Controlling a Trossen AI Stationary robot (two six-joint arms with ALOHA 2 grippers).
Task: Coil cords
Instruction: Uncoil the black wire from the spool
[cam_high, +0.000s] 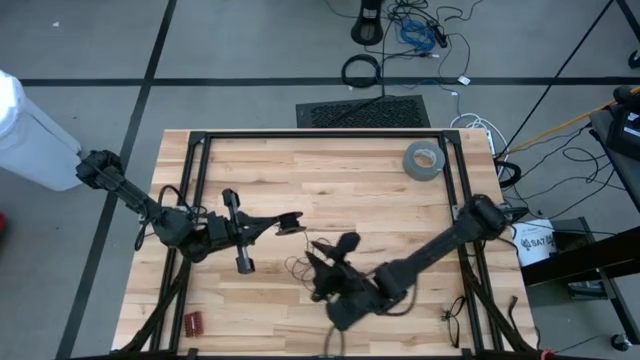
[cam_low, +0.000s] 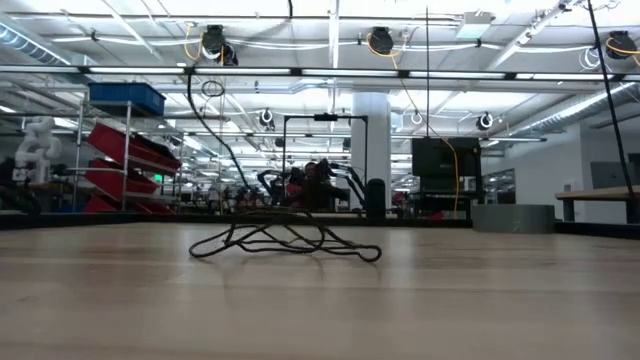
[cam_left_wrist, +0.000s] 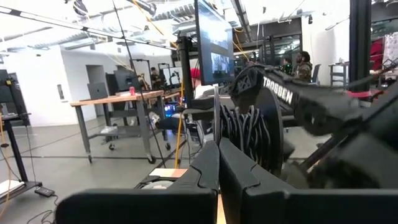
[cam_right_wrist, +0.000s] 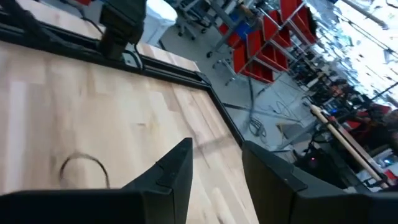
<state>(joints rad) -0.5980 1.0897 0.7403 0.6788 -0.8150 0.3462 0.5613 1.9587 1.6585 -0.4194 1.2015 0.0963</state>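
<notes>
The cord, a very thin black wire, lies in a loose tangle (cam_high: 306, 258) (cam_low: 285, 240) on the wooden table's middle. One strand runs up to a small dark spool (cam_high: 291, 222) at the tips of my left gripper (cam_high: 274, 225), which hovers left of centre, shut and pointing toward the table's right. My right gripper (cam_high: 326, 266) hangs open just right of the tangle, above the table. In its wrist view, only bare wood shows between its fingers (cam_right_wrist: 214, 168), and a cord loop (cam_right_wrist: 84, 165) lies beside them. My left gripper is shut on the rim of the small dark spool (cam_high: 291, 222), which stays lifted clear of the table. A thin pale strip (cam_left_wrist: 216, 115) stands up from between the shut fingertips. The fingers lie roughly level, coming from the table's left. The fingers hide how the rim is pinched.
A grey tape roll (cam_high: 424, 160) lies at the far right of the table. A small red item (cam_high: 193, 322) sits near the front left corner. Black frame rails (cam_high: 320, 135) run along the table's edges. A black cable ring (cam_high: 362, 70) lies on the floor beyond.
</notes>
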